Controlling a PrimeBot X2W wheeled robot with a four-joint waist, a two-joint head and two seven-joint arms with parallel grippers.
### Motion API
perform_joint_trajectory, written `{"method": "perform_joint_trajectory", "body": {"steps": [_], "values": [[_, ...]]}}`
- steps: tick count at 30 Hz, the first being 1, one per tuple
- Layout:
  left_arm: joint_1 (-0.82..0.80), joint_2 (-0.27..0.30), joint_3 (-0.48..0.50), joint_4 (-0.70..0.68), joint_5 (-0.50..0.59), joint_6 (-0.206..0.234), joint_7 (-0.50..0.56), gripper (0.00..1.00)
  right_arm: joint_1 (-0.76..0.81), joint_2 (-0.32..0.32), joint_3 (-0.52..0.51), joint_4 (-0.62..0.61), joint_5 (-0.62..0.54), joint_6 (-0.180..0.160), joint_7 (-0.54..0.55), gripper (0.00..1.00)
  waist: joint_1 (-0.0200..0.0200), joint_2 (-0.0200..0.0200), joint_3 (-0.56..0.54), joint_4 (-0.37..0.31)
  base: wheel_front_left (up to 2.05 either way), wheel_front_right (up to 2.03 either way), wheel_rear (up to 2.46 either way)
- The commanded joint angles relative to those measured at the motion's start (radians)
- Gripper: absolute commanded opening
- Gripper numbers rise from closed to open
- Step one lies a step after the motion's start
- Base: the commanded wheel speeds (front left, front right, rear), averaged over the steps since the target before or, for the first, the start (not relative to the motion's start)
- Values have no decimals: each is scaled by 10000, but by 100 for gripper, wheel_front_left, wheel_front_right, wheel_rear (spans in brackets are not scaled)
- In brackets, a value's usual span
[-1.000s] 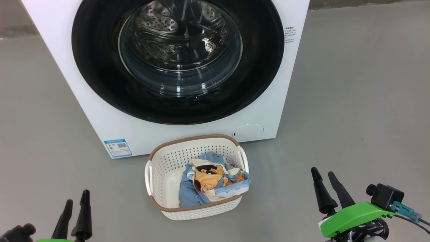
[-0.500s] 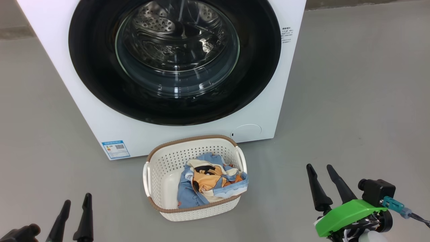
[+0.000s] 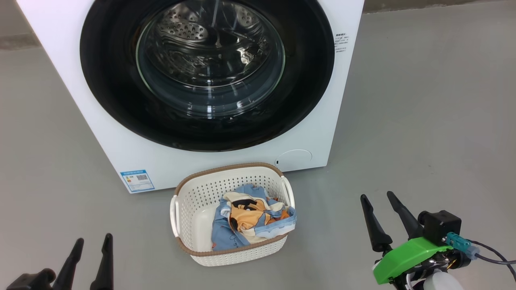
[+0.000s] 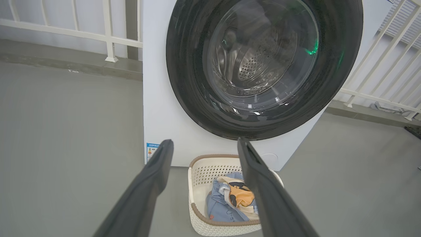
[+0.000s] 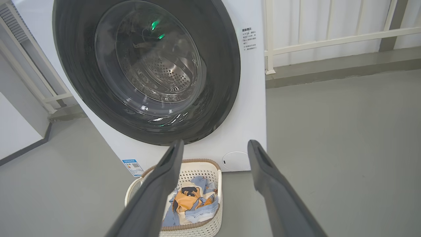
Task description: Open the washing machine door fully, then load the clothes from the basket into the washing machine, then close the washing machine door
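On the grey floor (image 3: 423, 121), just before the washer (image 3: 121, 157), stands the basket (image 3: 189, 193), with the clothes (image 3: 250, 219) heaped toward its right side. Above it the door (image 3: 209, 64) is shut against the washer's front.

Both claws hang low and empty, fingers spread wide: the left claw (image 3: 93, 238) at the lower left, the right claw (image 3: 377, 195) at the lower right, each well apart from basket and door.

The door comes first. It looks stiff and fairly heavy, and its glossy black rim (image 3: 310, 80) is likely slippery, so a fingertip would have to hook behind the outer edge instead of pinching the face. No handle or recess shows, and the hinge side cannot be told, so the pulling point remains uncertain. The latch will probably want a firm tug, then an easy swing.

The clothes are soft, light and floppy. A pinch on a raised fold at the top of the heap should lift them, though loose ends may trail or catch on the brown edge. The basket itself looks light and may slide if dragged upon.
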Motion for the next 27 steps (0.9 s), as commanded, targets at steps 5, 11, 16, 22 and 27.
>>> {"method": "perform_joint_trajectory", "body": {"steps": [5,11,16,22,27], "values": [[-139,383,298,-294,623,-27,-280,100,-518,-16,263,-265,-690,-8,-293,100,0,0,9,-6,0,0,0],[-92,363,435,-329,1276,-29,-456,100,-523,-25,-16,-347,-1349,-9,-468,100,0,0,2,-30,0,0,0],[-78,291,658,-288,1879,-30,-603,100,-552,-32,-258,-340,-1846,-9,-615,100,0,0,-2,-55,0,0,0],[-129,124,1071,-173,2518,-31,-716,100,-614,-38,-696,-368,-2307,-9,-728,100,-1,0,17,-68,0,0,0],[-155,-97,1411,54,2676,-31,-717,100,-589,-38,-916,-339,-2257,-9,-728,100,-1,0,3,-72,0,0,0]]}}
